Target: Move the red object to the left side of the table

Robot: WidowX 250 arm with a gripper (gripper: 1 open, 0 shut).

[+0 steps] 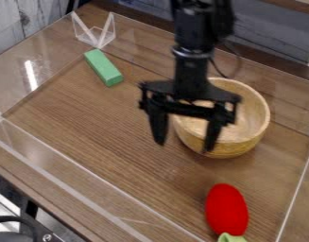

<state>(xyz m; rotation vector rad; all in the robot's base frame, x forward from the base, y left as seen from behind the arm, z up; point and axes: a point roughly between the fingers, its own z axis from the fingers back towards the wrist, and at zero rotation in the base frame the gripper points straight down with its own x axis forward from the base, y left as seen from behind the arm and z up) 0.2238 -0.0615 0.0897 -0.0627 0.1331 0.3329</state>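
Fingers spread fully wide, nothing between them, pointing straight down, hanging at frame center over the bowl's 9 o'clock rim. The far finger overlaps the bowl in view; can't tell if it touches.

Largest first:
- tabletop: brown wood grain, clear acrylic walls around the edge, likely there to keep props from rolling off.
- arm: comes in from 12 o'clock, black, vertical, so the grasp is set up top-down.
- wooden bowl: at 3 o'clock of center, upright, empty as far as visible. Sits between the arm's entry side and the target, so the approach probably has to clear it.
- red object: at 5 o'clock, near the front edge, lying on its side with green cap toward the bottom edge. Well apart from the fingers, not yet grasped. Still on the right; the left side is the goal.
- green block: at 10 o'clock, lying flat, a distractor.

Judgement: reach phase, wide stance suits the oval's width.
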